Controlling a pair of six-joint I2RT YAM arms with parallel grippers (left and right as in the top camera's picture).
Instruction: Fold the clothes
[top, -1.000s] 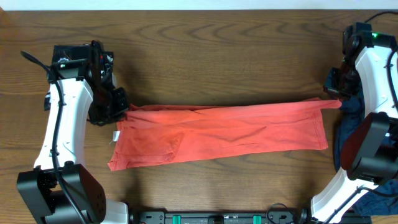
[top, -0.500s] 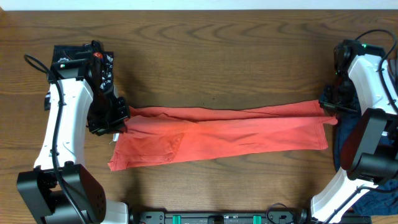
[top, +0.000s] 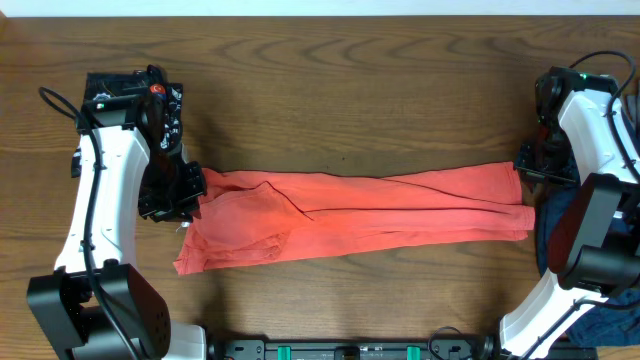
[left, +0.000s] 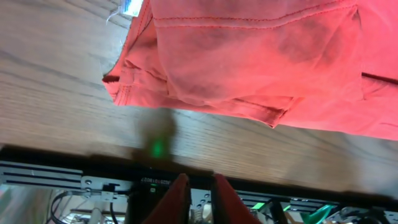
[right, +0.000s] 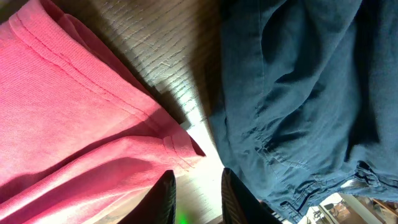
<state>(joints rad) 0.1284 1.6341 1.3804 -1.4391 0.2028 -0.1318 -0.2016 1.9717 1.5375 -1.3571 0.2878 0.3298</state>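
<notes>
The orange-red shirt (top: 370, 215) lies in a long folded strip across the middle of the wooden table. Its left end (left: 249, 56) fills the top of the left wrist view, with the hem and a sleeve bunched there. My left gripper (top: 190, 190) hovers at that end, and its jaws (left: 200, 190) are slightly open with nothing between them. My right gripper (top: 527, 165) is at the strip's right corner (right: 180, 140), and its fingers (right: 198, 186) stand open and empty beside it. A navy blue garment (right: 298, 93) lies crumpled just to the right.
The navy pile (top: 560, 215) sits partly under my right arm at the table's right edge. A black rail (top: 350, 350) runs along the front edge. A white label (left: 132, 6) sticks out at the shirt's left end.
Both grippers opened and let go of the shirt's upper edge. The cloth, stretched taut between them before, has dropped slack onto the table.
</notes>
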